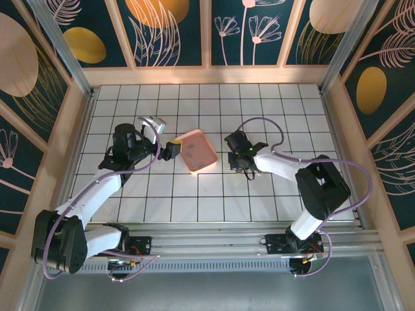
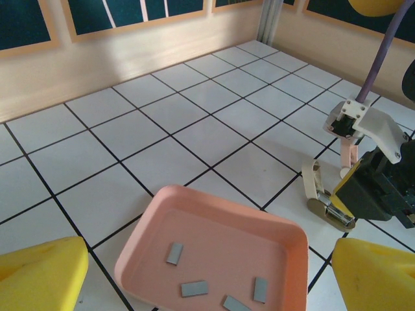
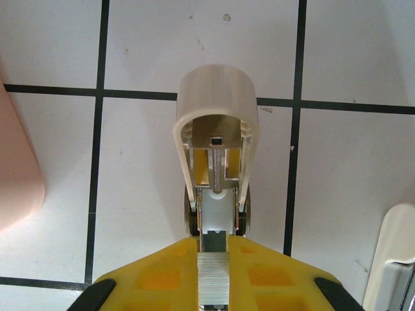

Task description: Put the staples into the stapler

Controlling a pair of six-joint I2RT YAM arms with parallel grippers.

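Several small grey staples [image 2: 174, 253] lie flat in the pink tray [image 2: 214, 207]. My left gripper [image 2: 207, 275] hovers well above the tray's near edge, open wide, with its yellow fingers [image 2: 39, 275] on either side and nothing between them. From above, the left gripper [image 1: 170, 150] is at the left rim of the tray [image 1: 206, 153]. The stapler [image 3: 217, 103] rests on the tiles right of the tray, its beige lid swung up and open. My right gripper [image 3: 214, 275] holds a ribbed silver strip of staples at its metal channel. The stapler [image 2: 322, 194] also appears in the left wrist view.
White tiled floor with black grid lines surrounds the tray. Wooden walls and aluminium posts ring the workspace. The right arm's purple cable [image 2: 382, 45] arcs above the stapler. The pink tray edge [image 3: 16, 168] lies close to the left of the stapler.
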